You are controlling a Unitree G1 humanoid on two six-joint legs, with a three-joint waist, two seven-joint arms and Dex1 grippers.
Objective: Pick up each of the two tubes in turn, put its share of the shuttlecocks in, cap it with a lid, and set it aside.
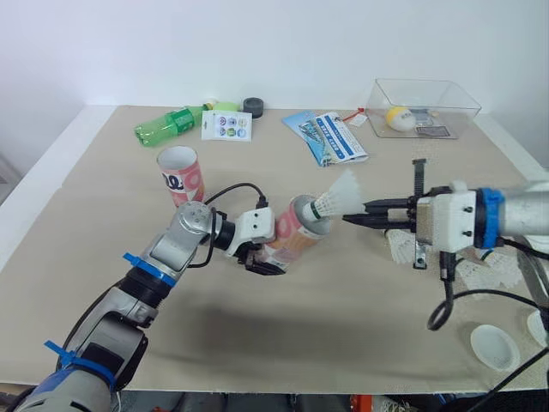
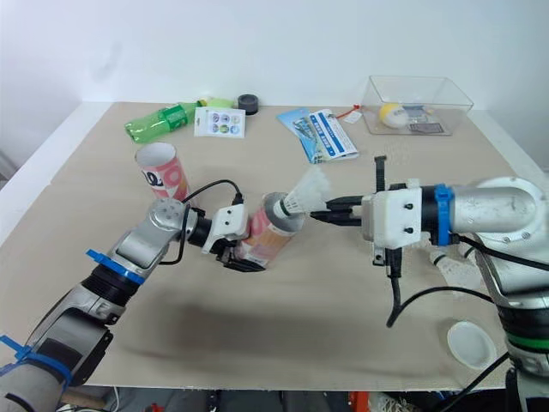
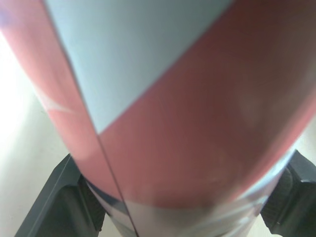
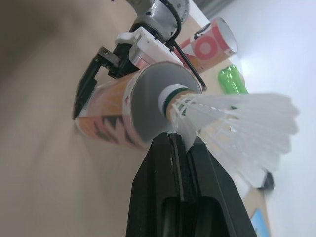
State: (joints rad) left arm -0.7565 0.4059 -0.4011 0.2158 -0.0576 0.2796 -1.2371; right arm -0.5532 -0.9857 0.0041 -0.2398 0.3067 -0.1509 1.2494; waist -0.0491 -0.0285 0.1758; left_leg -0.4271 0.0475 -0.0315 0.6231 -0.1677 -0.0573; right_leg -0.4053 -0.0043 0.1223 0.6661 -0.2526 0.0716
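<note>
Mid-table, a little left of centre, my left gripper (image 1: 264, 260) is clamped around the lower part of a pink-and-orange tube (image 1: 296, 236). It holds the tube tipped over, with the open mouth facing right. My right gripper (image 1: 350, 218) reaches in from the right, its fingers (image 4: 170, 163) pinched together on a white shuttlecock (image 1: 339, 199) at the open end of its feathers. The cork sits right at the tube's mouth, and I cannot tell whether it has passed the rim. The feathers fan out toward the far right.

A second tube (image 1: 180, 174) stands upright on the table (image 1: 343, 343), far and left of the held one and apart from it. Loose shuttlecocks (image 1: 401, 249) lie under my right arm. A white lid (image 1: 495, 346) rests flat near the right front corner.
</note>
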